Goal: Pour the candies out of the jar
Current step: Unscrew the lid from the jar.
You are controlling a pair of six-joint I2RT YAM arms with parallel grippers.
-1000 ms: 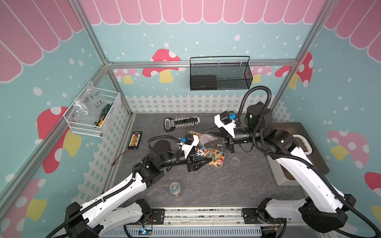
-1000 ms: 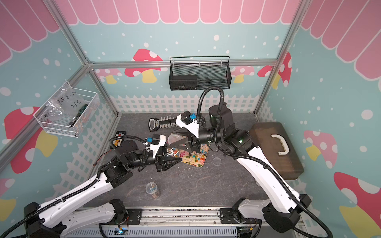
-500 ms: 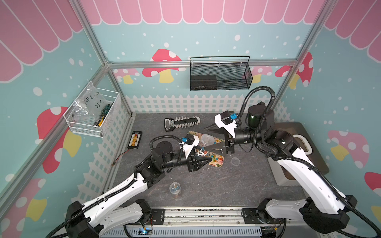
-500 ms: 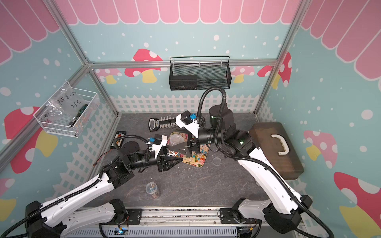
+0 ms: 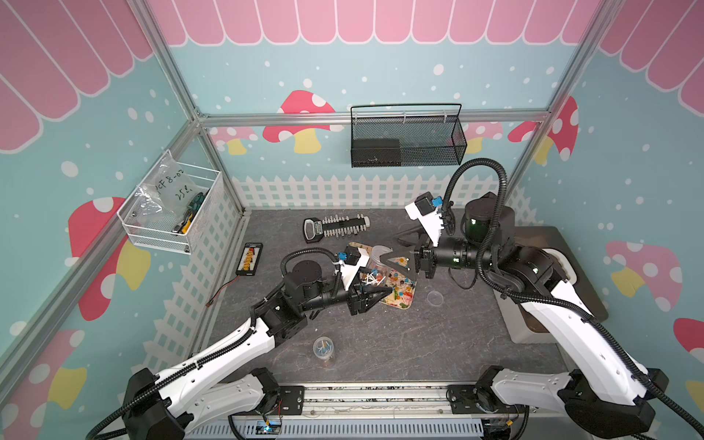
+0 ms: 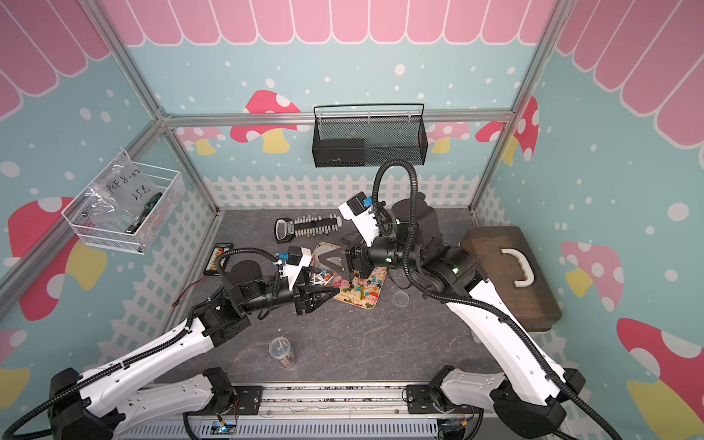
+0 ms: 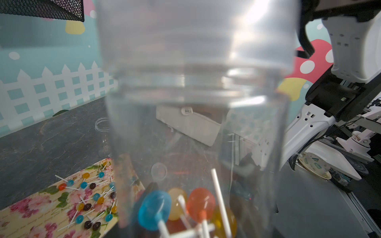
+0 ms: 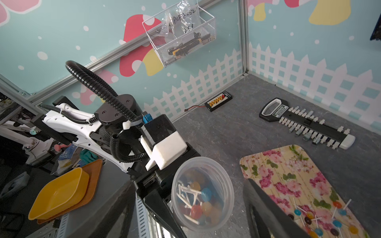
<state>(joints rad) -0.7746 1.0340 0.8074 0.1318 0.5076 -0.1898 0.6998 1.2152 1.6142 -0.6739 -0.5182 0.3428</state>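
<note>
The clear plastic jar (image 5: 378, 256) (image 6: 323, 260) hangs tilted above the near end of the floral tray (image 5: 402, 301) (image 6: 367, 295), with my left gripper (image 5: 375, 293) (image 6: 324, 291) shut on it. Several candies (image 8: 201, 203) (image 7: 179, 206), round coloured heads on white sticks, lie at its low end; its mouth faces the right wrist camera. More candies (image 7: 88, 195) (image 8: 321, 222) are scattered on the tray. My right gripper (image 5: 398, 249) (image 8: 195, 218) is open, one finger (image 8: 266, 210) on each side of the jar, not touching it. In the left wrist view the jar (image 7: 195, 103) hides my own fingers.
A second small jar (image 5: 323, 348) holding candies stands near the front. A clear lid (image 5: 435, 298) lies right of the tray. A socket rail (image 5: 335, 228) and a black board (image 5: 249, 259) lie at the back left. A brown case (image 6: 510, 274) fills the right side.
The right gripper's jaws have opened off the jar. The left gripper keeps hold of the jar in about the same place above the tray.
</note>
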